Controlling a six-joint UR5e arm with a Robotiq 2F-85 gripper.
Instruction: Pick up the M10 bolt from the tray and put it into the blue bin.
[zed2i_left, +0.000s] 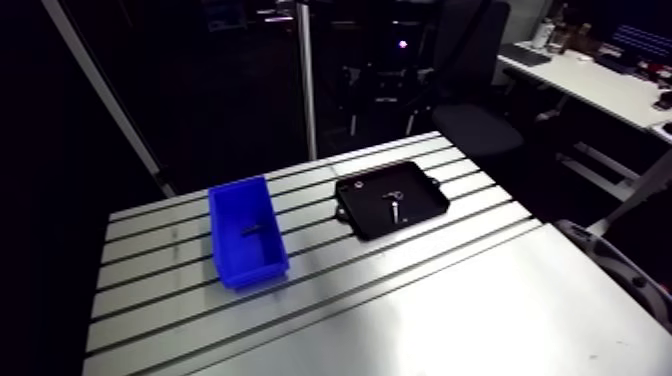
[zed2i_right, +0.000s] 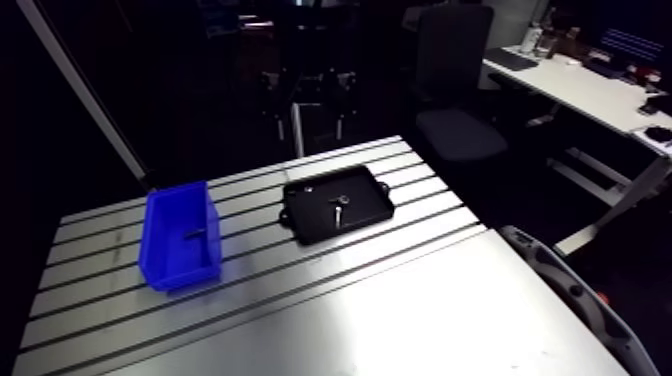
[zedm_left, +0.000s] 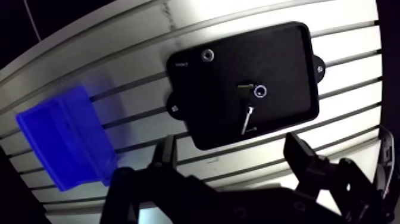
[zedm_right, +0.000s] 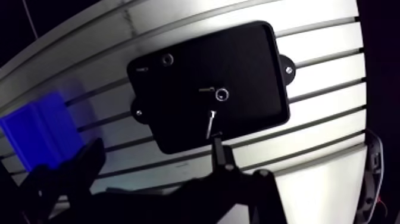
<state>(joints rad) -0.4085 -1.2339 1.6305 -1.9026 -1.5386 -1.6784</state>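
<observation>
Dark two-finger end effector (zedm_left: 231, 140), fingers apart and empty, above flat black rectangular tray (zedm_left: 280, 53); blue plastic bin (zedm_left: 65, 137) beside it.

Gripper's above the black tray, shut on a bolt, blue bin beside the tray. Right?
Not shut on a bolt: the wrist view shows the gripper open and empty above the black tray, the fasteners lying loose in it. The blue bin is beside the tray.

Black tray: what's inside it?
Inside the black rectangular tray: a slim silver bolt, a shiny ring-shaped part and a second round part. Nothing covers them; sizes unreadable.
</observation>
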